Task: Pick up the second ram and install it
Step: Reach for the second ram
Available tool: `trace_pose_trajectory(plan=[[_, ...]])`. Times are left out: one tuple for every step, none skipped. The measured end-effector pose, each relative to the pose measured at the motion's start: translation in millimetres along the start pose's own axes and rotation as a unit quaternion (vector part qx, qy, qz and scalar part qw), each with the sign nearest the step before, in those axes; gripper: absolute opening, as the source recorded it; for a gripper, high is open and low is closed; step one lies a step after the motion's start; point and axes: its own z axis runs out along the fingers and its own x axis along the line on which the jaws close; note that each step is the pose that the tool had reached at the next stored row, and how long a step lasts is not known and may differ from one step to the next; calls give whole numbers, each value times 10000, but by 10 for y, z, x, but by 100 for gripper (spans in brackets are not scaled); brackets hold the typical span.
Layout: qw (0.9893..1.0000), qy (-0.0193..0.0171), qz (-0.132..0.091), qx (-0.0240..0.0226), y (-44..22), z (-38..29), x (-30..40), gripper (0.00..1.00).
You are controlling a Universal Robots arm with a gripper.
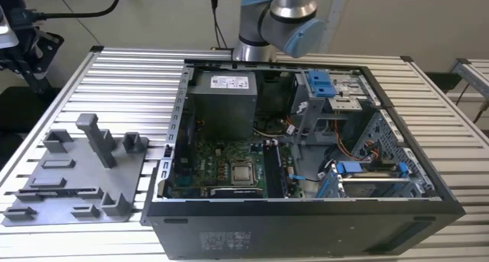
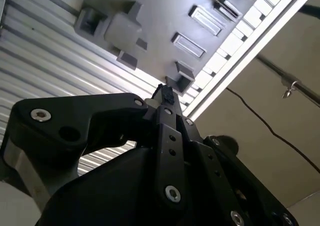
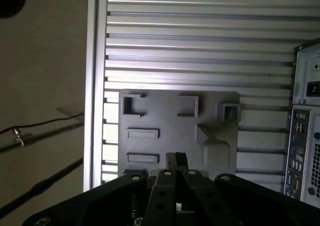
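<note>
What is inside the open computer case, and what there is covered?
A green motherboard with a silver processor, a grey power supply, blue drive brackets and cables. The case has a near wall that covers the board's front edge.

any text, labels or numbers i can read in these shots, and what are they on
No text is legible.
power supply sticker: print too small to read.
sticker on the computer case's near wall: blurred, unreadable.
</note>
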Motion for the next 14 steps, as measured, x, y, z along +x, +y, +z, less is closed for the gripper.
trace_pose_trajectory(plan=[[10000,0,0,0,-19,5,14,11],[10000,0,0,0,-40,11,29,11],[10000,0,0,0,-61,16,42,11],[10000,0,0,0,-82,21,54,11],[10000,0,0,0,-100,27,67,11],[10000,0,0,0,-119,33,77,11],[10000,0,0,0,-143,39,83,11],[10000,0,0,0,-172,43,86,11],[10000,0,0,0,-201,47,88,11],[10000,0,0,0,-236,51,88,11],[10000,-1,0,0,-274,56,89,11],[10000,0,0,0,-309,59,90,11],[10000,0,0,0,-341,62,90,11],[10000,0,0,0,-374,64,91,11]])
